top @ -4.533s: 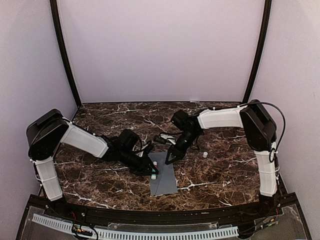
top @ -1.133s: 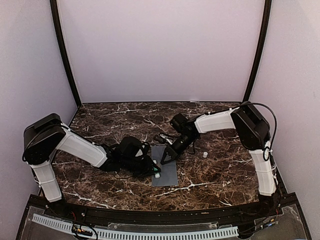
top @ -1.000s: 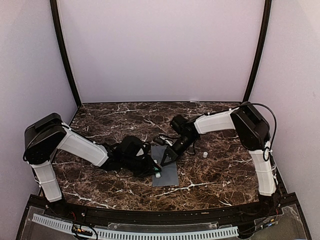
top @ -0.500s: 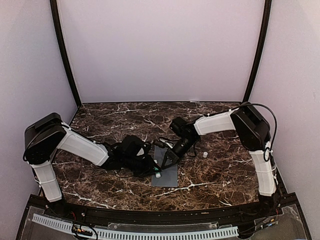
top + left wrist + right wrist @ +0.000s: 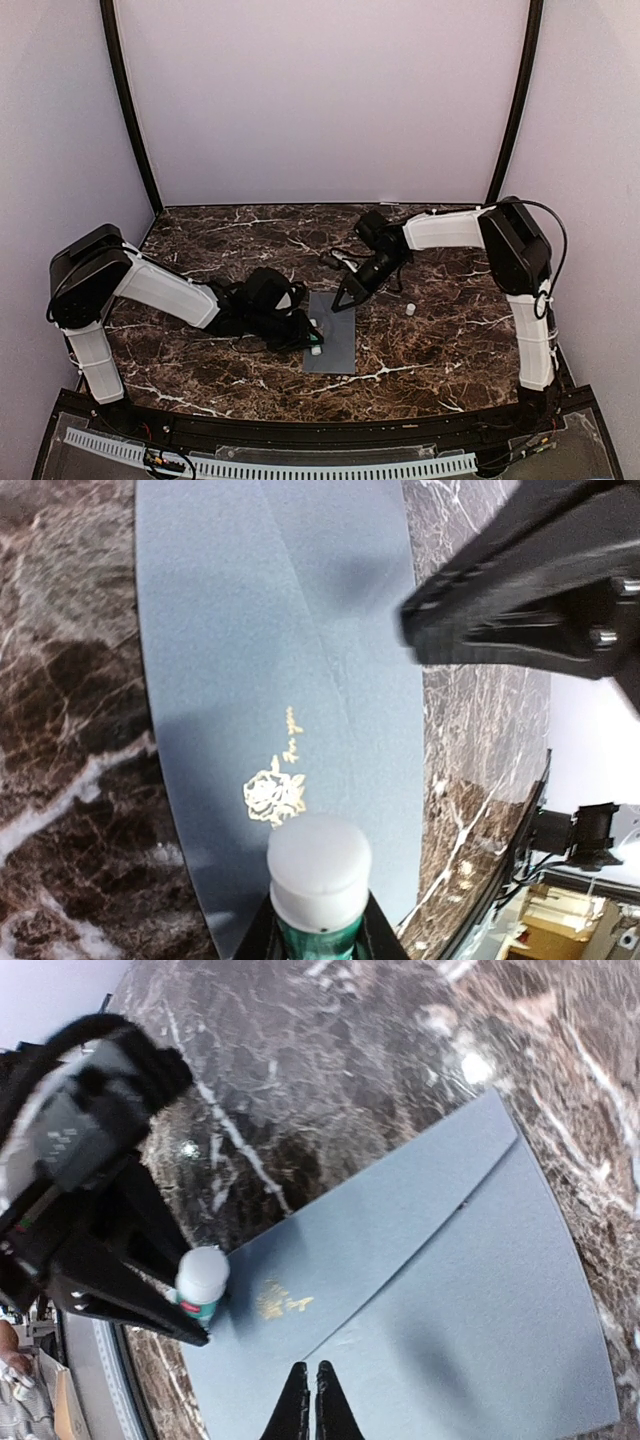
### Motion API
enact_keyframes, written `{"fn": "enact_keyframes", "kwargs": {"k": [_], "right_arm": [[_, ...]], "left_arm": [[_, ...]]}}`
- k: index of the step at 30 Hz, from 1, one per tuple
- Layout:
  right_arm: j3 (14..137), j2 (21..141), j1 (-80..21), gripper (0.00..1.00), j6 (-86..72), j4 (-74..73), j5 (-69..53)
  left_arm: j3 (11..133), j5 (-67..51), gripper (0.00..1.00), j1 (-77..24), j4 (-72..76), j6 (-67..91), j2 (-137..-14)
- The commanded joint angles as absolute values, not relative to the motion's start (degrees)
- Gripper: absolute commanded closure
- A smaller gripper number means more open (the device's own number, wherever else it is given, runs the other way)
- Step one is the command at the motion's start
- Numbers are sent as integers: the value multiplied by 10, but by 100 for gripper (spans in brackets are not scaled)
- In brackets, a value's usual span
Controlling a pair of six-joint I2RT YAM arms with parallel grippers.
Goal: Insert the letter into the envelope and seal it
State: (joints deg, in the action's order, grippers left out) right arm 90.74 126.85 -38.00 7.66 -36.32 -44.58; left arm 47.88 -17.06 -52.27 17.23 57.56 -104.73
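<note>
White-capped tube (image 5: pixel 319 865) (perhaps a glue stick) beside the gold rose (image 5: pixel 272 795) on the envelope (image 5: pixel 250 630)

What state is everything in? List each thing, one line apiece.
envelope: lying flat, flap folded down.
glue stick: gripped, held at the envelope's edge.
left gripper: shut on the glue stick.
right gripper: shut, holding nothing.
letter: not visible.

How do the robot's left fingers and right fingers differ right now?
The left fingers grip a white-capped green stick; the right fingers are shut on nothing. The left come in at the left edge of the envelope, the right at its far edge. Both point at it.
</note>
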Motion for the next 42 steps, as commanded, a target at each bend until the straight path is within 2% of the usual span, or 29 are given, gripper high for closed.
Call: {"fn": "enact_keyframes", "kwargs": {"k": [1, 6, 11, 14, 16, 17, 20, 23, 29, 33, 36, 39, 42], "right_arm": [[936, 1150, -366, 96, 138, -405, -461], [979, 1055, -313, 86, 171, -442, -402], [1026, 977, -272, 65, 191, -450, -304], [1053, 932, -248, 37, 190, -422, -212], [1067, 903, -230, 4, 173, -383, -132], [1066, 883, -221, 2, 166, -365, -114], [1039, 837, -205, 1, 178, -330, -137], [1000, 811, -205, 2, 172, -340, -226], [864, 811, -216, 25, 150, -339, -469], [827, 833, -265, 31, 183, -360, -503], [842, 863, -309, 31, 210, -391, -533], [878, 902, -347, 27, 213, -406, -555], [914, 936, -374, 29, 207, -406, -556]], "left_arm": [[535, -197, 100, -522, 82, 500, -1013], [722, -199, 100, -522, -118, 352, -969], [883, -150, 100, -506, -284, 225, -970], [956, -140, 100, -476, -312, 195, -973], [986, -136, 100, -458, -312, 180, -970], [996, -134, 100, -449, -302, 169, -968], [980, -121, 100, -441, -240, 134, -944], [903, -139, 100, -440, -116, 89, -915], [697, -257, 100, -437, 170, 74, -824], [610, -338, 100, -428, 296, 95, -791], [591, -373, 100, -424, 344, 130, -784], [579, -421, 100, -416, 406, 177, -790], [574, -461, 100, -407, 465, 236, -807]]}}
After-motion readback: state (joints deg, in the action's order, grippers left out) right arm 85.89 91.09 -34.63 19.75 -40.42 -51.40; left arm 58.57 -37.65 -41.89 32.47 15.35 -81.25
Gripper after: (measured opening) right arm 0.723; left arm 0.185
